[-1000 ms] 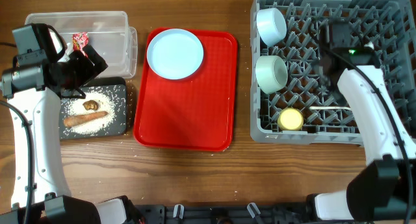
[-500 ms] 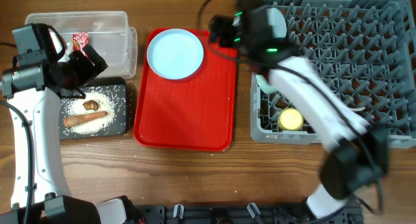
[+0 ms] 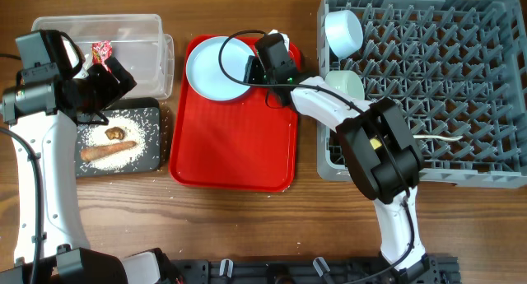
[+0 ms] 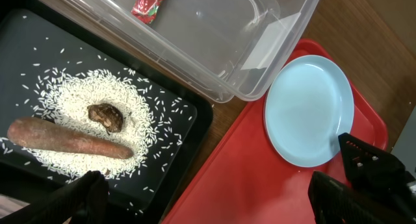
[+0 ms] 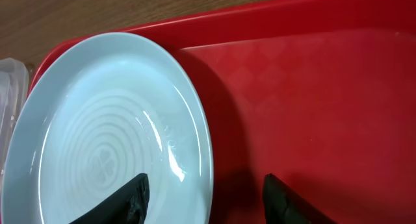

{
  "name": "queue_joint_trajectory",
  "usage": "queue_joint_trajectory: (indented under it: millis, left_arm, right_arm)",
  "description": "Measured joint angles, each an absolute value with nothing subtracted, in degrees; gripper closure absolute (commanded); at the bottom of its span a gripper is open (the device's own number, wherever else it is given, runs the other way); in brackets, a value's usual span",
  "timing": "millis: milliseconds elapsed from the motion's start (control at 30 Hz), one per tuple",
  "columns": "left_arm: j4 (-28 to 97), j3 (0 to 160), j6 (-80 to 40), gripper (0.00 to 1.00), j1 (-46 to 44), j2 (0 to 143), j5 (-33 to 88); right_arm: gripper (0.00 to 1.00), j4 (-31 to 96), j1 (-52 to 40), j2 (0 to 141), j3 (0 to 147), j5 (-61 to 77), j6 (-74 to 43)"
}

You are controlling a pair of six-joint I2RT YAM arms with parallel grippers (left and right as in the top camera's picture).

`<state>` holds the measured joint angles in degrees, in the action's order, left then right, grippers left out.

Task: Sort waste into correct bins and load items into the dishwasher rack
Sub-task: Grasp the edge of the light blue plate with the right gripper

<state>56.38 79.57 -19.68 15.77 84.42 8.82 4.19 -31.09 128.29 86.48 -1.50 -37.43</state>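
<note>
The pale blue plate [image 3: 216, 67] lies at the back of the red tray; it also shows in the right wrist view [image 5: 104, 139] and the left wrist view [image 4: 309, 110]. My right gripper [image 5: 209, 197] is open, with one finger over the plate and one over the tray, straddling the plate's right rim [image 3: 252, 68]. My left gripper [image 4: 214, 201] is open and empty, held above the black tray [image 3: 152, 156] and the clear tub [image 3: 123, 25]. The red wrapper [image 4: 149, 3] lies in the tub. Rice [image 4: 78, 100], a brown lump [image 4: 106, 115] and the long orange-brown piece [image 4: 65, 141] lie in the black tray. The napkin is not clearly visible.
The grey rack [image 3: 461, 70] stands at the right with two pale bowls [image 3: 343, 30] [image 3: 350, 82] and the white spoon [image 3: 436, 137] in it. The yellow cup [image 3: 378, 142] is mostly hidden under my right arm. The red tray [image 3: 239, 144] lies between the bins and the rack.
My right arm has swung left from over the rack to the plate on the red tray. The left arm has not moved.
</note>
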Motion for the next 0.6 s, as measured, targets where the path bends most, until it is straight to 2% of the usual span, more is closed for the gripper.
queue_joint_trajectory:
  millis: [433,600]
  left_arm:
    - [56.4,79.6,-19.7,0.00,15.8,84.4,8.8]
    - [56.4,79.6,-19.7,0.00,15.8,84.4,8.8]
  right_arm:
    - [0.96,1.9,-31.2,130.3,86.5,2.1,-40.6]
    - [0.96,1.3,-31.2,130.3,86.5,7.4,-36.0]
